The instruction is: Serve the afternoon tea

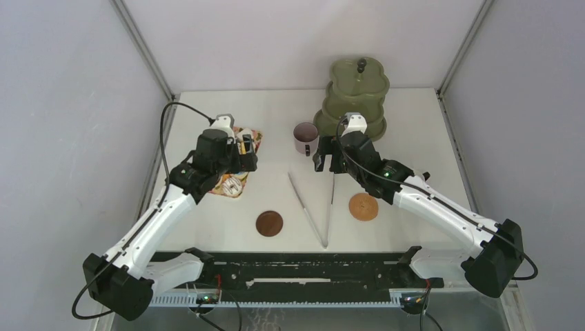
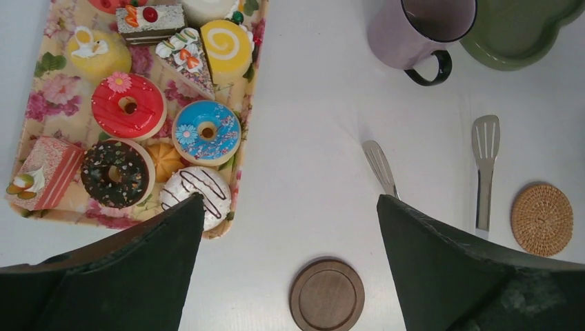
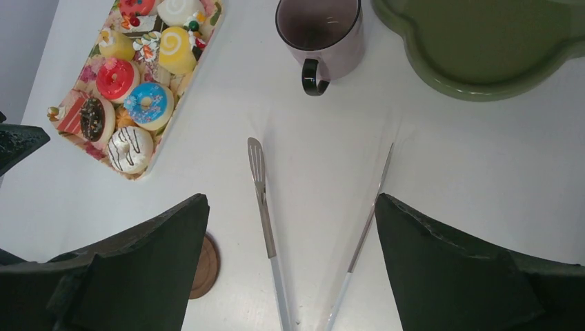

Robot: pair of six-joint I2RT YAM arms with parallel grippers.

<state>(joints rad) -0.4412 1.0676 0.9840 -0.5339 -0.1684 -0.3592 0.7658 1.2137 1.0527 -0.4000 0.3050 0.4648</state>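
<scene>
Crowded flat at far left of the bench (image 2: 310,138): toy pastries (image 2: 206,132), iced donuts, cake slices, a yellow swirl roll. Upright at far centre, empty, handle nearward: mauve mug (image 2: 397,41).

Soft, even light from above leaves all three views bright and sharp, with only faint, short shadows beside the mauve mug (image 3: 324,31) and tongs (image 3: 263,200) on the white table (image 3: 483,172).

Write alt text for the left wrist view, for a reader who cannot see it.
A floral tray packed with toy pastries fills the upper left of a white table. To its right are a mauve mug, metal tongs, a dark wooden coaster and a wicker coaster. The left claw, open and empty, frames the bottom edge.
</scene>
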